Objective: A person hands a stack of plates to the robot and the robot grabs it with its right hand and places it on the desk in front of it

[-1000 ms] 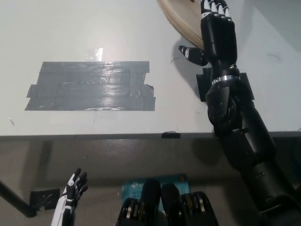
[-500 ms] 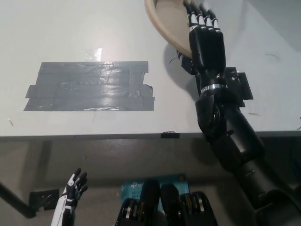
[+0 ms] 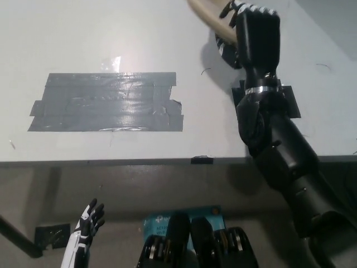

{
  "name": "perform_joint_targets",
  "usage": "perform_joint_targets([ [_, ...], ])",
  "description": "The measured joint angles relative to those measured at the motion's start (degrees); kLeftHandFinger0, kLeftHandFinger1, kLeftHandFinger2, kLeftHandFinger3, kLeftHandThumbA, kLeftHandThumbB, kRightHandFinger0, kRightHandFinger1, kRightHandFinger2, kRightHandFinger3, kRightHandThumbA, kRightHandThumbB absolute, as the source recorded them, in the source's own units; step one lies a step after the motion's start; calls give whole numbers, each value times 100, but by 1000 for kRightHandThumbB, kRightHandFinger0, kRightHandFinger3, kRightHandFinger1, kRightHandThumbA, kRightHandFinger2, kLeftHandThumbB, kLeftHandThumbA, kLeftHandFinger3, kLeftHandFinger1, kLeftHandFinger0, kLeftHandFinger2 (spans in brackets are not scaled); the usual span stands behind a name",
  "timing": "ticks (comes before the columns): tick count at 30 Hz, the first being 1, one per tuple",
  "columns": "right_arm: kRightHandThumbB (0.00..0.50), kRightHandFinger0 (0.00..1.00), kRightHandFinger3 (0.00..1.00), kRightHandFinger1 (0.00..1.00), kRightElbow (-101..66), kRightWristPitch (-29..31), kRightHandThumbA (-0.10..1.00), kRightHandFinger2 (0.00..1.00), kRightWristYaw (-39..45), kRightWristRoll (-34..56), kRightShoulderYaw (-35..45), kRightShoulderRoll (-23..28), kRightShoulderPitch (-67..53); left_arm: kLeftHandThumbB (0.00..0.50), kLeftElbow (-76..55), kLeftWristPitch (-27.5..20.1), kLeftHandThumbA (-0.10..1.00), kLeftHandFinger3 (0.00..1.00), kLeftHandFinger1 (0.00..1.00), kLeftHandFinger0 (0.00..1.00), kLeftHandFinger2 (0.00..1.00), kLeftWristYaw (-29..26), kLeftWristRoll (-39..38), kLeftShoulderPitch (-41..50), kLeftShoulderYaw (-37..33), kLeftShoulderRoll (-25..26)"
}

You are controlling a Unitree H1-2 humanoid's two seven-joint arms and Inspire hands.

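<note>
One plate stack [image 3: 211, 18] now higher, fingers of right hand [image 3: 257, 36] clamped on its rim; left hand [image 3: 83, 231] low, fingers apart.

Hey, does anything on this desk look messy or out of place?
Only the grey tape patch on the desk: its overlapping strips are uneven, with a ragged right edge. The plates sit in the right hand at the picture's top; nothing spilled.

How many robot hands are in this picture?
2. The black right hand is at the top, closed on the rim of the plates over the desk. The white left hand hangs open at the lower left, below the desk edge.
</note>
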State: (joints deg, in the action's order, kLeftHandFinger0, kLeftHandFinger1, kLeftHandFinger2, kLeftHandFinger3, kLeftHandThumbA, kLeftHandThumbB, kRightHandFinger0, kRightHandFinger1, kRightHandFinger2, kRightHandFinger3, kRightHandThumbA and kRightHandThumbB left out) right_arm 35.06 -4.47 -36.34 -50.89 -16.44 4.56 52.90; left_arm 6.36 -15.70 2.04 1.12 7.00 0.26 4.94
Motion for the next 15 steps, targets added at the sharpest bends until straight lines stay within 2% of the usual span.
perform_joint_targets([
  [1,0,34,298,0,-48,0,888,241,-6,-4,0,6,0,195,0,0,1000,1000,1000,1000,1000,0,1,0,0,1],
  [3,0,0,330,0,-352,-3,829,280,-37,-44,-14,83,-6,196,0,0,1000,1000,1000,1000,1000,0,26,-6,-5,6],
  [4,0,0,402,0,-448,-1,768,257,-38,-48,-16,116,-10,197,0,0,1000,1000,1000,1000,1000,0,34,-7,-6,7],
  [5,0,0,402,0,-598,2,768,257,-37,-47,-16,175,-27,197,0,0,1000,1000,1000,1000,1000,0,41,-8,-9,7],
  [6,0,0,353,0,-717,6,784,175,-37,-47,-16,228,-38,200,0,0,1000,1000,1000,1000,1000,0,47,-8,-9,9],
  [7,0,0,251,0,-760,10,799,157,-38,-47,-16,251,-42,200,0,0,1000,1000,1000,1000,1000,0,51,-8,-9,11],
  [8,0,0,76,0,-936,17,849,117,-37,-60,-20,361,-67,197,0,0,1000,1000,1000,1000,1000,0,56,-9,-10,18],
  [9,0,0,19,0,-1012,27,867,107,-37,-74,-25,423,-79,195,0,0,1000,1000,1000,1000,1000,0,58,-9,-10,23],
  [11,3,0,0,0,-1155,31,846,126,-35,-144,-44,612,-97,197,-1,0,1000,1000,1000,1000,1000,0,62,-9,-11,35],
  [13,6,0,11,0,-1249,50,833,142,-13,-210,-74,889,-126,205,-1,1,1000,1000,1000,1000,1000,0,66,-8,-11,47],
  [14,5,0,47,0,-1285,55,779,148,12,-226,-79,976,-145,204,-1,2,1000,1000,1000,1000,1000,0,69,-8,-11,53],
  [15,2,0,50,0,-1323,61,791,148,43,-246,-88,1088,-176,205,-1,3,1000,1000,1000,1000,1000,0,72,-8,-11,62],
])
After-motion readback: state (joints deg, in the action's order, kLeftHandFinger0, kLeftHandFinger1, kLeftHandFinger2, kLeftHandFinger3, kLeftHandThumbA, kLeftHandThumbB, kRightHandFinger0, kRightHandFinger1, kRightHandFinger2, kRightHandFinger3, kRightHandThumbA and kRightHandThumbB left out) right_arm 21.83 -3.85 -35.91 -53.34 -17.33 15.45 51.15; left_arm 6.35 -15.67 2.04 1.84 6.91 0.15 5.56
